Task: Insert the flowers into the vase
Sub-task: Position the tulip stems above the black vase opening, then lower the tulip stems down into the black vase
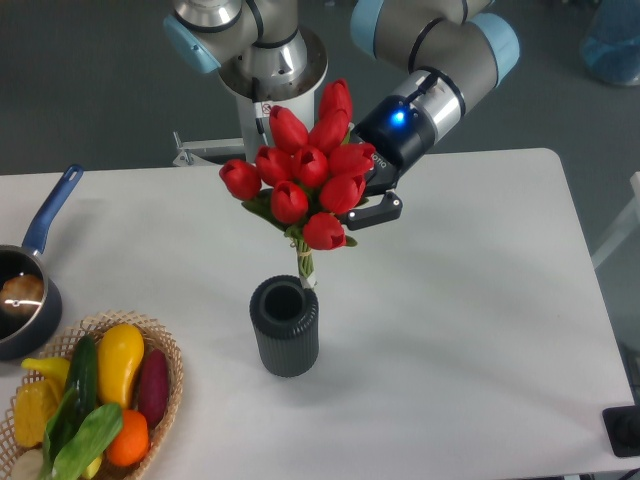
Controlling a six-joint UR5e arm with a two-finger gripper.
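The claw [345, 212] grips the flowers [303, 178] behind the blooms, stems pointing down so their tips hang just above the far rim of the vase [285, 326], which stands upright mid-desk [480, 330], ready for lowering.

My flowers [305, 180] are bright red, with green leaves and pale green stems. The vase [285, 326] is dark grey with thin lines running up and down. My claw [372, 208] is black, and a blue light glows on my arm just above it. The table [480, 300] is white. At lower left, the basket [165, 385] is tan.
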